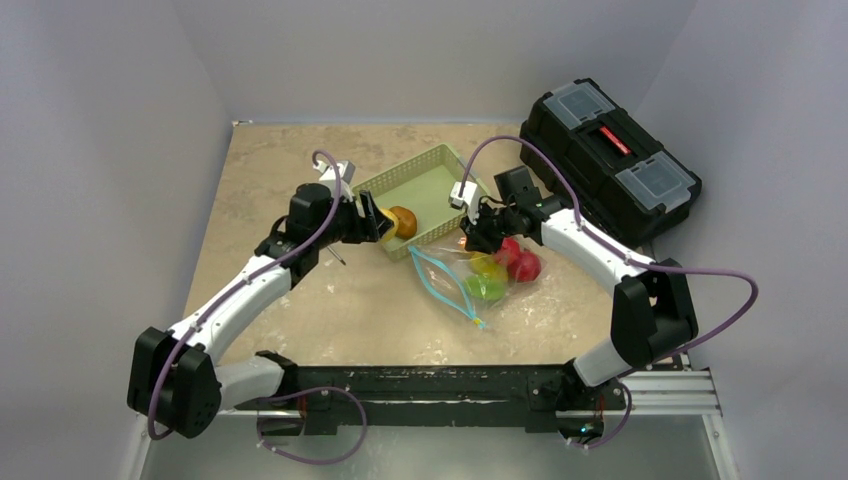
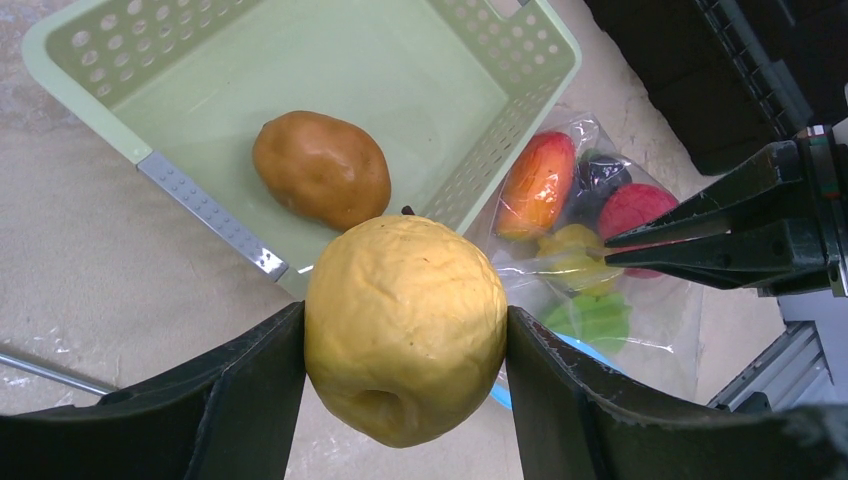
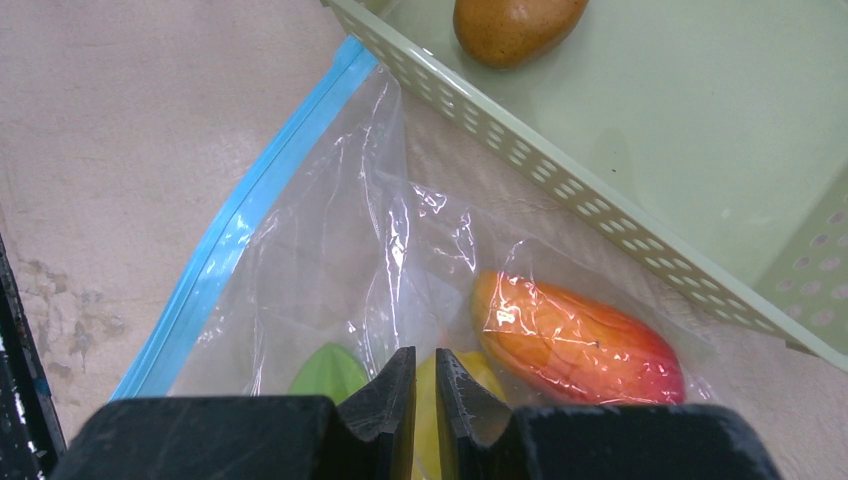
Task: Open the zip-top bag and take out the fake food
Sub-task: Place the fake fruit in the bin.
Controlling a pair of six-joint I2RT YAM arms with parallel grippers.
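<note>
The left claw [image 2: 405, 340] is clamped on a yellow fake fruit [image 2: 405, 325] with wrinkled skin and a dimple, one black finger pressed to each side. It holds the fruit in the air above the near-left corner of the green basket [image 2: 330, 70]. One brown potato-like piece [image 2: 320, 168] lies on the basket floor just beyond the fruit. The zip-top bag [image 1: 455, 295] lies flat on the beige counter [image 1: 330, 300], just near of the basket and right of centre. Its far edge sits against the basket's perforated wall. The light-blue zipper strip [image 3: 240, 215] runs along the bag's left side, and from above its two halves stand apart in a loop, so the mouth is open. Several pieces are inside the clear film: an orange-red mango-like piece [image 3: 575, 345] closest to the basket, a red round piece [image 2: 635, 210], a yellow piece [image 2: 570, 250], a green piece [image 2: 600, 320] and a dark purple one [image 2: 600, 170]. The right claw [image 3: 425, 385] is down at the bag's far-right part. Its jaws are drawn narrow with only a sliver between the tips, and they appear to pinch a fold of the film above the yellow piece. A black toolbox [image 1: 610, 160] with clear lid compartments sits at the far right, well apart from the bag.
</note>
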